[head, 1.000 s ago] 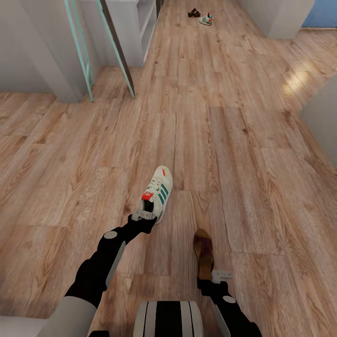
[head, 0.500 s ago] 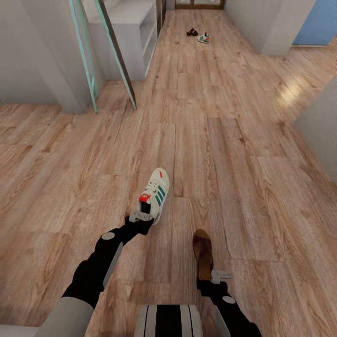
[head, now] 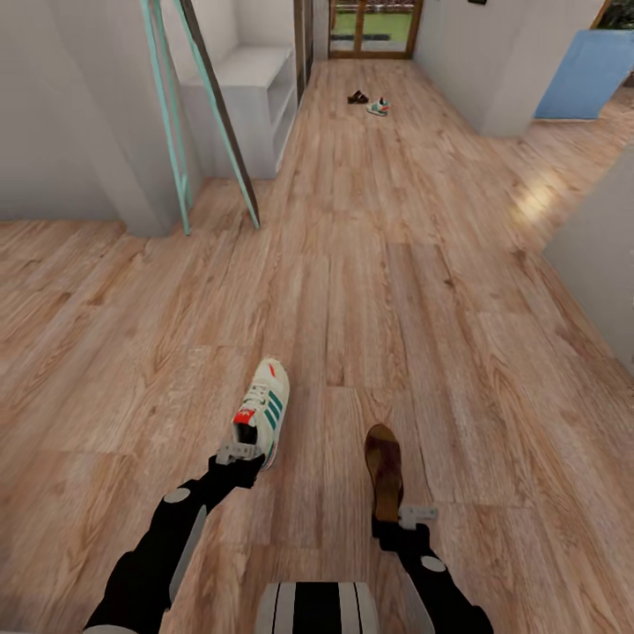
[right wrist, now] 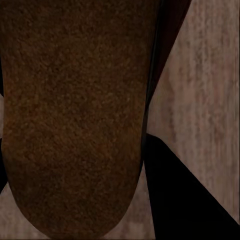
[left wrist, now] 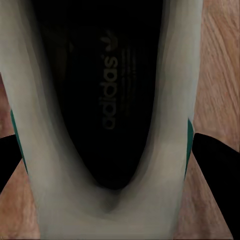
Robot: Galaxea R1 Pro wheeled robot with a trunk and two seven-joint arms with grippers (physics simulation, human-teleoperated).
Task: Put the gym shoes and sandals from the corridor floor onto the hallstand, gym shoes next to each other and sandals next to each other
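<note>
Since one second ago the whole head view has tilted up, so you now see farther down the corridor to a glazed door with green behind it, and this is the camera moving; against the floor planks your left arm has also come lower and closer to the robot, with the shoe in it, while the right arm stays about where it was. On the left, your left gripper [head: 239, 455] is clenched on the heel of one gym shoe [head: 261, 412], toe pointing away from you, so the shoe rides level above the corridor floor [head: 458, 335] and does not drag. In the left wrist view the dark insole carries the word "adidas" with a trefoil logo [left wrist: 113, 87], and the head view shows green side stripes and a red tongue label too small to read. To the right, your right gripper [head: 407, 519] grasps the heel end of one sandal [head: 383, 468], also toe forward; I see no writing on its rough brown sole in the right wrist view. Far ahead, the second gym shoe [head: 379, 107] and the second sandal [head: 357, 97] lie close together on the floor. I judge that you are carrying this first pair toward a rack; whether the white shelf unit [head: 251, 97] at the left wall is the hallstand, I cannot tell.
</note>
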